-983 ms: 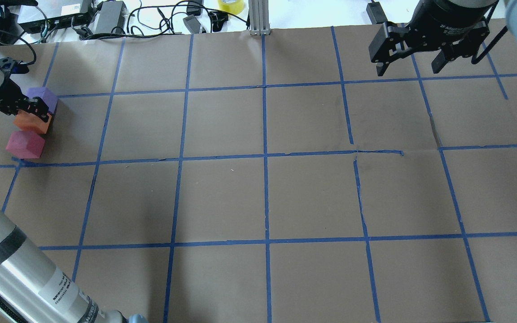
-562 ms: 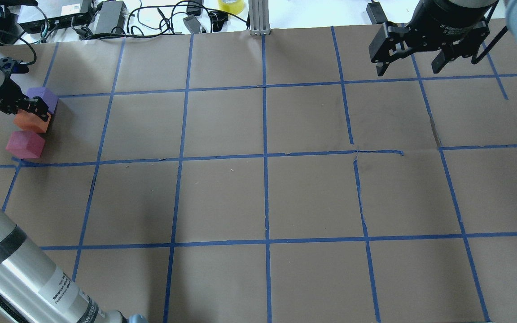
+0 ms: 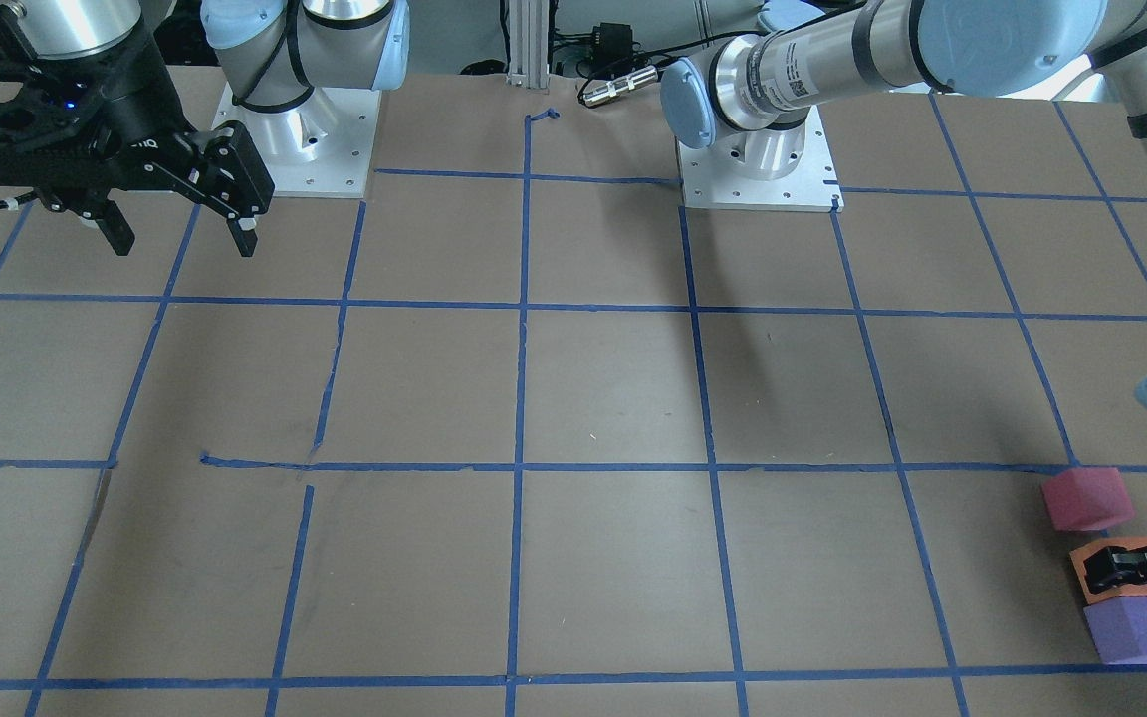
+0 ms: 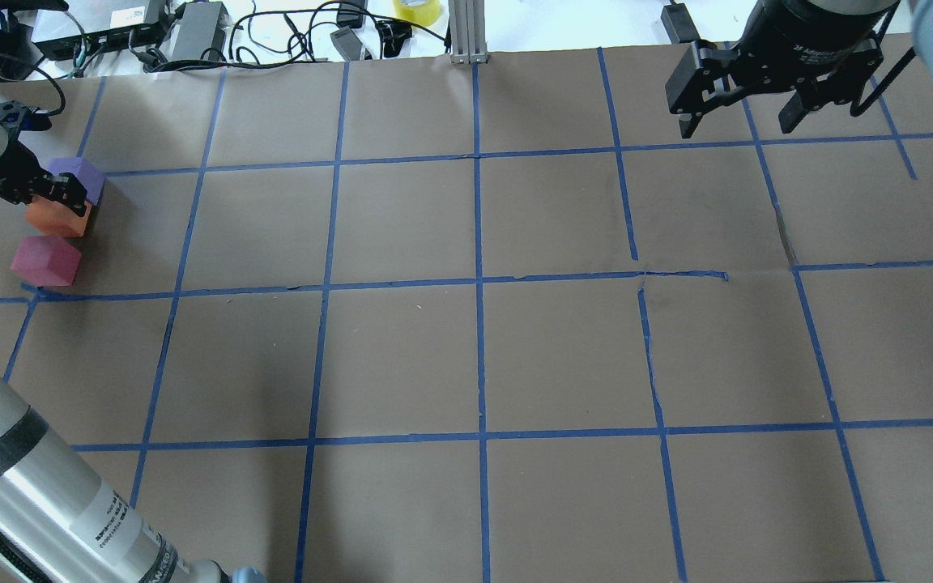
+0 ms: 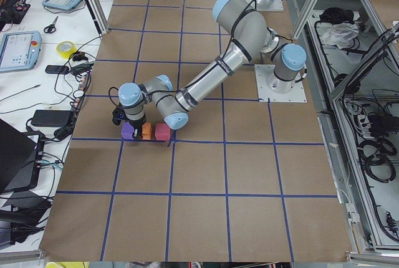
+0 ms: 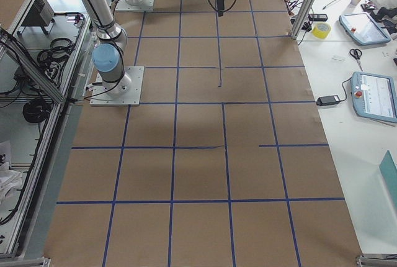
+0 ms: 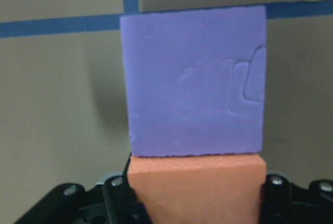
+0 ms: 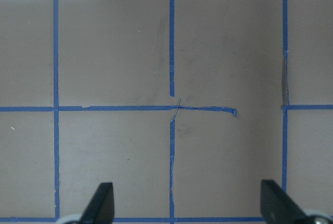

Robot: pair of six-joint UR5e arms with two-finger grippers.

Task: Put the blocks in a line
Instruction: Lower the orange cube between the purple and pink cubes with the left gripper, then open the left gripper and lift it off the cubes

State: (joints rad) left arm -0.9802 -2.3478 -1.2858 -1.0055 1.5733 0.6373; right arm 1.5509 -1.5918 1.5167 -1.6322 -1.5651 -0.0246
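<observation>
The orange block (image 7: 195,190) is being held by the left gripper (image 4: 60,198). In the wrist view the jaws are pressing on its two sides, so it is being read as grasped, low at the bench (image 4: 402,356). It is being set between the purple block (image 4: 82,172) and the pinkish-red block (image 4: 45,261). The purple one is touching it face to face and the pinkish-red one is just beside it. Whether that second pair is touching cannot be told. All three are being lined up near the bench's left end, along a blue tape line (image 4: 175,291), and the row is being judged as nearly done. The step in hand looks like the final placing of the middle block. Next, the jaws are likely needing to be released and lifted straight up, since foam neighbours sitting this tight could be dragged by any sideways pull. Room is being limited on the row's axis by the two outer blocks. The side view is showing part of a grid square left before the bench edge, so outward travel is being kept short. Wide room is being left toward the bench centre. The right gripper (image 4: 738,121) is being held well apart at the far right, hanging above the bench with its jaws spread and nothing between them.
</observation>
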